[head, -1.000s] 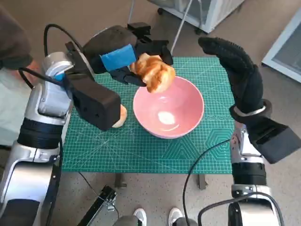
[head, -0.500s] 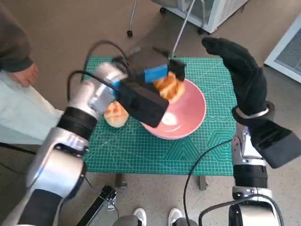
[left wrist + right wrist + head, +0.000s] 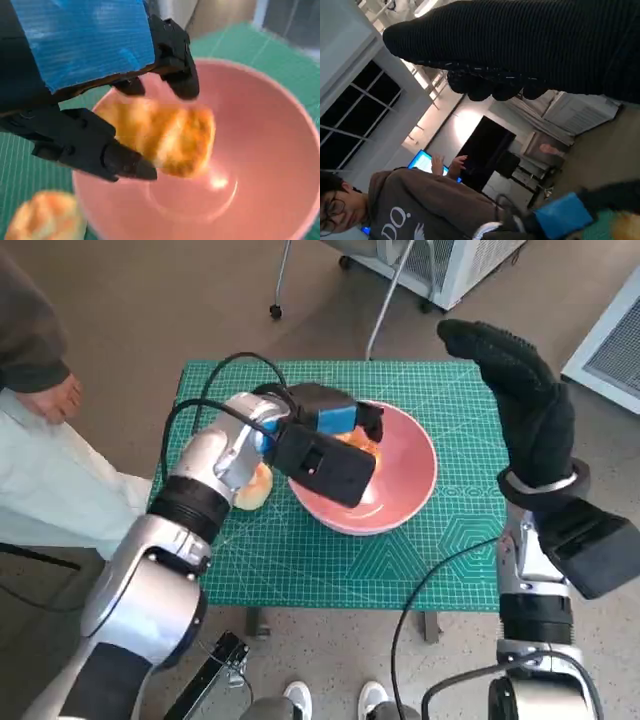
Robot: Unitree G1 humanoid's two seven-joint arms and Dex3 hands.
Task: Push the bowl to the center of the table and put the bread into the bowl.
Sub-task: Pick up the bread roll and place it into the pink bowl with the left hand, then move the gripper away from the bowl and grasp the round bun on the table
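Note:
A pink bowl stands near the middle of the green mat. My left hand reaches over the bowl's near rim and holds a golden piece of bread inside the bowl, just above its bottom. In the head view that bread shows as a small orange patch past the hand. A second bread roll lies on the mat left of the bowl, also seen as the roll in the left wrist view. My right hand hovers raised over the table's right edge, fingers extended, holding nothing.
A person in a brown sleeve and pale clothing sits at the left; the right wrist view shows a person in a grey hoodie. White cabinets stand beyond the table. Black cables run along both arms.
My left hand has lowered the bread from above the bowl's rim down into the bowl. The forearm has swung lower over the mat. The right hand has barely moved.

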